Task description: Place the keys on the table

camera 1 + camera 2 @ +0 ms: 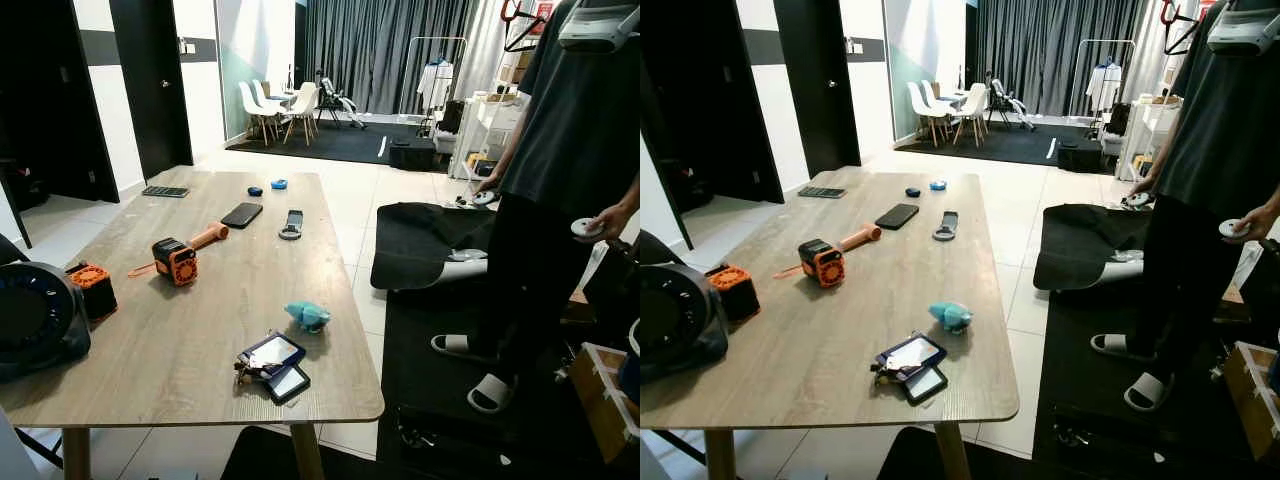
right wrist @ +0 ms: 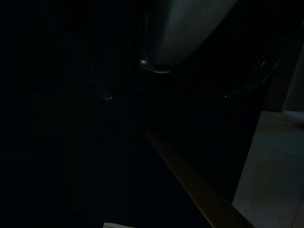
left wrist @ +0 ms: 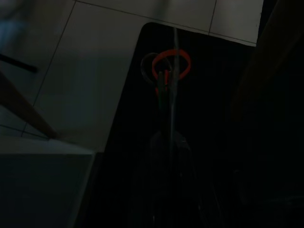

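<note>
Wooden table (image 1: 200,330) carries keys (image 1: 270,365) beside a teal toy (image 1: 309,316); tool states unclear.

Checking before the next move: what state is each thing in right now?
keys: lying on the table, near its front edge
phone: flat, screen dark
remote: lying flat
orange torch: on its side
teal toy: resting by the keys

One table (image 1: 180,350) carries one bunch of keys (image 1: 270,365), one teal toy (image 1: 309,316), one black phone (image 1: 241,214), one remote (image 1: 291,224), two orange-and-black gadgets (image 1: 175,261) (image 1: 92,289) and two small blue items (image 1: 279,184) (image 1: 255,191). One person (image 1: 560,190) stands beside it.
</note>
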You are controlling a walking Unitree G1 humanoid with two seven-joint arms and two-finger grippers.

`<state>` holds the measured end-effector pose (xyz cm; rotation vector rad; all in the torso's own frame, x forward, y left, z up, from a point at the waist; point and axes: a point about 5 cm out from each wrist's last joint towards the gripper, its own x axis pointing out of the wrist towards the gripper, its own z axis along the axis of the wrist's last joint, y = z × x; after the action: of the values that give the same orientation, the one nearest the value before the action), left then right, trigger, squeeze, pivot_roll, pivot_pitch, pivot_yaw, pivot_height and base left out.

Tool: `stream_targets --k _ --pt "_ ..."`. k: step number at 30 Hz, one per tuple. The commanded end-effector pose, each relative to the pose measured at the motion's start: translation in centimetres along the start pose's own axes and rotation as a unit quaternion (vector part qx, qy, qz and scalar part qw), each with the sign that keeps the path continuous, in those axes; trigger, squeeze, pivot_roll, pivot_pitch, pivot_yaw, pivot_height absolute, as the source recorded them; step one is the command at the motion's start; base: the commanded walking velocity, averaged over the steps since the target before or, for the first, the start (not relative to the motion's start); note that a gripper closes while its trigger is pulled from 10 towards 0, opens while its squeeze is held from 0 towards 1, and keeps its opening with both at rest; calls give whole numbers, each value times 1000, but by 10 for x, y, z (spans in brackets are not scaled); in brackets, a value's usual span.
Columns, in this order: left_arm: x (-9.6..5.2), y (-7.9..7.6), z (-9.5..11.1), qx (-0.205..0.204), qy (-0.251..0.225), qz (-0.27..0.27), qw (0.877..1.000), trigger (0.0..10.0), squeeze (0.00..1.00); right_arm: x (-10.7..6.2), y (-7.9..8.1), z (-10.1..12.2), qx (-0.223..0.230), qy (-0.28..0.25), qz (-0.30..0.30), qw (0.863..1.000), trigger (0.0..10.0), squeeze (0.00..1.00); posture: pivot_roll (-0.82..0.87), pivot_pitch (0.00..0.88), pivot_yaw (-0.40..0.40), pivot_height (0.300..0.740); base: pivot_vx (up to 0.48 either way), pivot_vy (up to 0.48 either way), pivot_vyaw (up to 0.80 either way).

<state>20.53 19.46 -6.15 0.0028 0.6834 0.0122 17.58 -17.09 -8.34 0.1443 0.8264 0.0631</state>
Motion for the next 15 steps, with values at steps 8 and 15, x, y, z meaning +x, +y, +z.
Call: stream_targets --k 8,15 --pt "2 0 2 27 16 4 1000 10000 0 -1 -2 -2 0 6 -4 1000 10000 0 77 0 -3 740 0 -347 0" --pt "2 2 0 21 25 11 999 10000 0 -1 -3 -3 1 6 -6 1000 10000 0 75 0 -2 740 0 -69 0"
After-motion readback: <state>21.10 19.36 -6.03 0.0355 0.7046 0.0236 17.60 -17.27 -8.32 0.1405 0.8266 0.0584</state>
